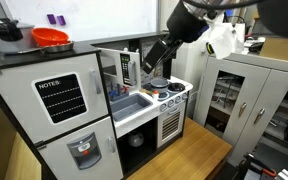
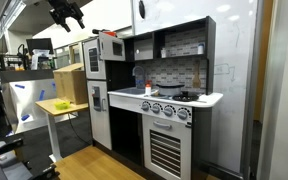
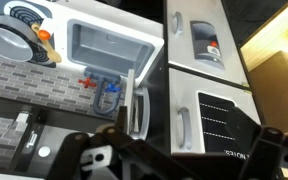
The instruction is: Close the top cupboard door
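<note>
The top cupboard door (image 1: 127,68) is small and grey with a dark window pane. It stands swung open above the sink (image 1: 132,103) of the toy kitchen. In the wrist view the door (image 3: 137,104) shows edge-on with its handle, beside the open cupboard. It also shows in an exterior view (image 2: 110,46). My gripper (image 1: 154,62) hangs high up in front of the toy kitchen, well away from the door. Its dark fingers (image 3: 179,160) spread wide along the bottom of the wrist view and hold nothing.
The white door with the black NOTES board (image 1: 62,97) stands next to the cupboard, also in the wrist view (image 3: 219,125). An orange bowl (image 1: 50,38) sits on top of it. The stove (image 1: 170,93) with a pan (image 3: 9,40), the oven door (image 1: 170,124) and a glass cabinet (image 1: 239,95) are nearby.
</note>
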`<state>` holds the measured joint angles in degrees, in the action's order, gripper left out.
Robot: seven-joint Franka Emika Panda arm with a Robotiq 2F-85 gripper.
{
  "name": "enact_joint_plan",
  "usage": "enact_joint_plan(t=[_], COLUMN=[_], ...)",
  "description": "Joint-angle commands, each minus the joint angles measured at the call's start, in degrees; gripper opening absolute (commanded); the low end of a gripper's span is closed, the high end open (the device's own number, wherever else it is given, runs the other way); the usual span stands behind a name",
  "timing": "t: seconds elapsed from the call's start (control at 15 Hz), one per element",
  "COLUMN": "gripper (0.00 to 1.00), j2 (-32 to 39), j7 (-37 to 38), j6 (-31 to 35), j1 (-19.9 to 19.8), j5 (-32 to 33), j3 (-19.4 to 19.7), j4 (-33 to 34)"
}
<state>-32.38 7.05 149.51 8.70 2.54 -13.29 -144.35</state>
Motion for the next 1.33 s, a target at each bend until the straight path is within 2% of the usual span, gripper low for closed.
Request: enact_joint_plan(t=[0.0, 0.4, 0.8, 1.27], gripper=[1.0, 1.0, 1.0, 1.0], j2=[0.0, 0.0, 2.1, 9.7], j7=[1.1, 1.4, 5.4, 9.3], j6=[1.5, 2.8, 5.1, 10.1], j1=[-0.8, -1.9, -3.7, -6.5], j5=[1.4, 2.1, 1.9, 3.8], j3=[-0.6, -1.3, -1.8, -3.8], j4=[-0.8, -1.2, -0.2, 4.4])
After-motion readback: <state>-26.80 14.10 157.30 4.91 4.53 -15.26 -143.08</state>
